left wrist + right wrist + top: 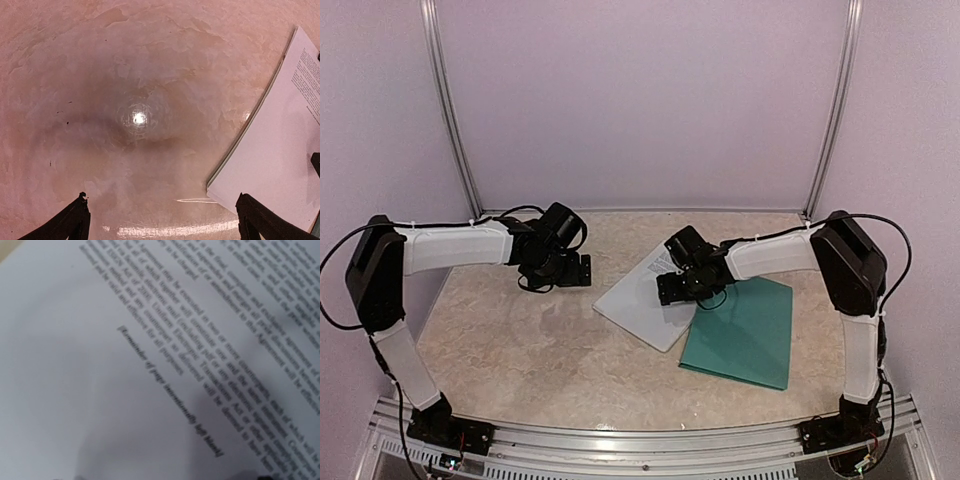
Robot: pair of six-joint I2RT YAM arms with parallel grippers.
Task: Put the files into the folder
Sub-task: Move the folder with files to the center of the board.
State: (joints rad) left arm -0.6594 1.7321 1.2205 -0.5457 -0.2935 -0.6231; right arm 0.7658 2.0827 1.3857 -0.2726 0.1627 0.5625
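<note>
The files point(640, 305) lie centrally on the table point(520, 340), a corner touching the folder point(745, 335) at their 4 o'clock. The right tool point(675, 290), spread apart, sits close over them; the left tool point(162, 222) gapes at their 9 o'clock. Dragging could fan the sheets against a seemingly shut folder.

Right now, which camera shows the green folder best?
The top camera: the folder lies nearly whole there. The left wrist catches only a green sliver; the right wrist sees just printed paper.
</note>
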